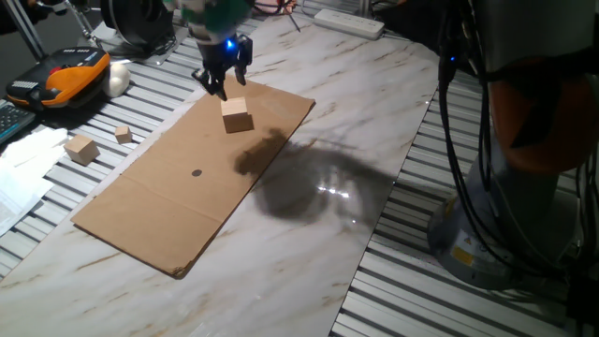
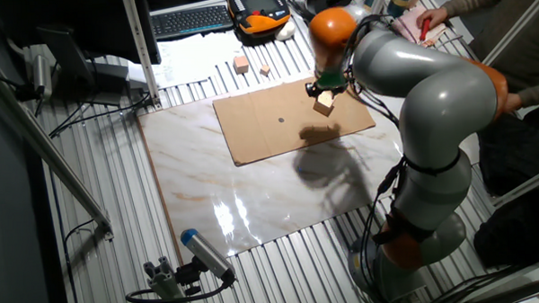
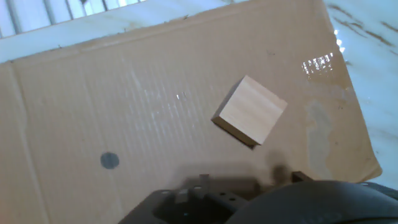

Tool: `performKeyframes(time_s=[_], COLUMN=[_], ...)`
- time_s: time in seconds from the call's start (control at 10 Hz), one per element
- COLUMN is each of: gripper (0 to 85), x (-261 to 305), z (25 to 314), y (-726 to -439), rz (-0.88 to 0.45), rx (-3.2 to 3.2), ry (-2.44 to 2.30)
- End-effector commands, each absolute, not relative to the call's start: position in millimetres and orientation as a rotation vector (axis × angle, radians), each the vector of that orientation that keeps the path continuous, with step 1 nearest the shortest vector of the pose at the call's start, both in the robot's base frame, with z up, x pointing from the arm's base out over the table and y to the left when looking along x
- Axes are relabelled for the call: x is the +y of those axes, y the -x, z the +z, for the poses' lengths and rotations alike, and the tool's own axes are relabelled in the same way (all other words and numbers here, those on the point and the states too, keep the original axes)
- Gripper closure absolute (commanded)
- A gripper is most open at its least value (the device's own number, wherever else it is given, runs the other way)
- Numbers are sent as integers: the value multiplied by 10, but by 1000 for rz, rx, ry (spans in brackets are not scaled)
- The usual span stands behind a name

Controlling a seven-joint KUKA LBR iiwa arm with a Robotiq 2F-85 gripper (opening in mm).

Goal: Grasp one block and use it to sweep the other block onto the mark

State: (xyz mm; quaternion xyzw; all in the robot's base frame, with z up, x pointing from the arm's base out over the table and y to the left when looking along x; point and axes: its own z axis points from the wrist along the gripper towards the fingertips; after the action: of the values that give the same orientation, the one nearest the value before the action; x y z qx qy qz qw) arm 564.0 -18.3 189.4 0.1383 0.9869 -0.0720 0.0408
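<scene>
Surface: a marble-patterned board [image 1: 309, 234] laid over a slatted metal table [image 1: 440, 290], with a flat sheet of cardboard [image 1: 150, 206] on top of it. The board is glossy and throws back a bright patch of light near my shadow. A person [image 2: 445, 19] sits at the far side of the room in the other fixed view.

My gripper [image 1: 223, 82] hangs above the far end of the cardboard, fingers pointing down and standing apart, with nothing between them. The block [image 1: 237, 114] rests on the cardboard well below my fingertips; no fingertip touches it. In the hand view the block [image 3: 250, 111] sits turned at an angle to the cardboard edges, clear of my fingers.

The mark [image 1: 197, 172] is a dark dot near the middle of the cardboard, well apart from the block, with bare cardboard between them.

Off the cardboard, on the slats to the left in one fixed view, lie a second wooden block [image 1: 82, 149] and a much smaller cube [image 1: 124, 135]. Further left are an orange and black handheld unit [image 1: 70, 75], a white rounded object [image 1: 118, 79] and a keyboard [image 2: 191, 19]. A white power strip [image 1: 349, 22] lies at the far edge. Black cables [image 1: 459, 140] hang at the right beside my base.
</scene>
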Motion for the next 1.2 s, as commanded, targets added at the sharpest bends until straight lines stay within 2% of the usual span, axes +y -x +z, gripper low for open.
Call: performKeyframes(time_s=[0.0,0.7,0.9,1.0,1.1], gripper=[170,170,170,0,0], x=[-181,-181,-229,-265,-295], z=[1891,1891,1775,1695,1654], y=[-5640,-5640,-5747,-5803,-5854], rz=[-220,-261,-263,-309,-297], rx=[3037,2965,2955,2936,2936], ry=[-428,-767,-777,-771,-767])
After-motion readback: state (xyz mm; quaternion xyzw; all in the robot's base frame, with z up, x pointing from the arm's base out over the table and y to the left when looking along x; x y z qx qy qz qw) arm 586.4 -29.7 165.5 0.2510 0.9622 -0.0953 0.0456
